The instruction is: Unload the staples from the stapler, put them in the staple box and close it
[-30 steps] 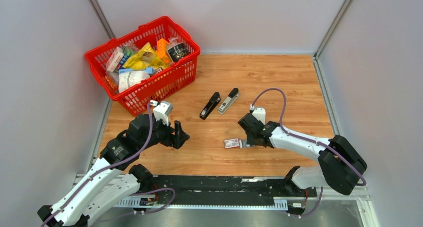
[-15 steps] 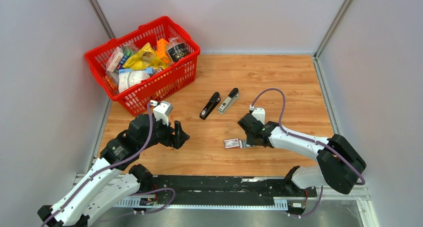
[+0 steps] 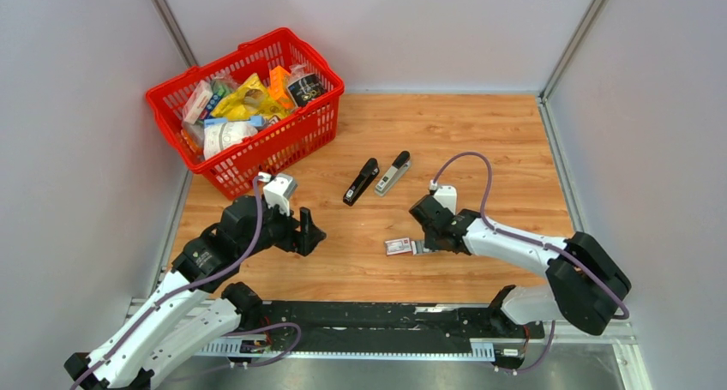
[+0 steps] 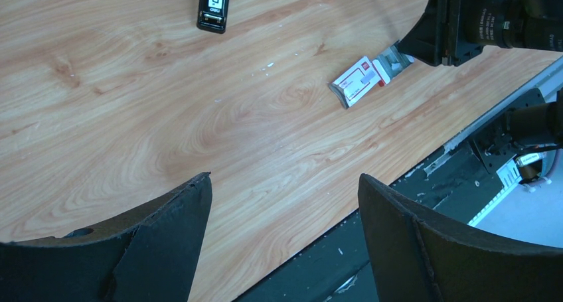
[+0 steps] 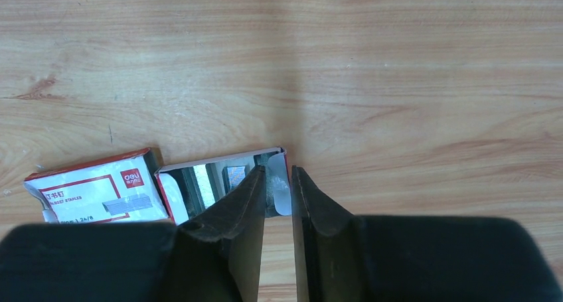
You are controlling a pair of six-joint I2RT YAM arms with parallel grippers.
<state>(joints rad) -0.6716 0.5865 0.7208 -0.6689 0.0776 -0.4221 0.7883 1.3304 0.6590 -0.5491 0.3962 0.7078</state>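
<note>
Stapler point(image 4: 214, 6) label "50"; white-red box point(image 5: 99, 186) printed "STAPLES".

The wood-grain bench point(image 3: 480, 141) carries four things. A white-and-red box point(image 3: 398, 247) lies flat at the tips of the right pincer point(image 3: 417, 247), its inner tray slid out towards the fingers. Two staplers lie closed beyond both pincers, roughly between them. A red basket point(image 3: 249, 163) stands farther off, beyond the left pincer point(image 3: 309, 231) and to its left.
</note>
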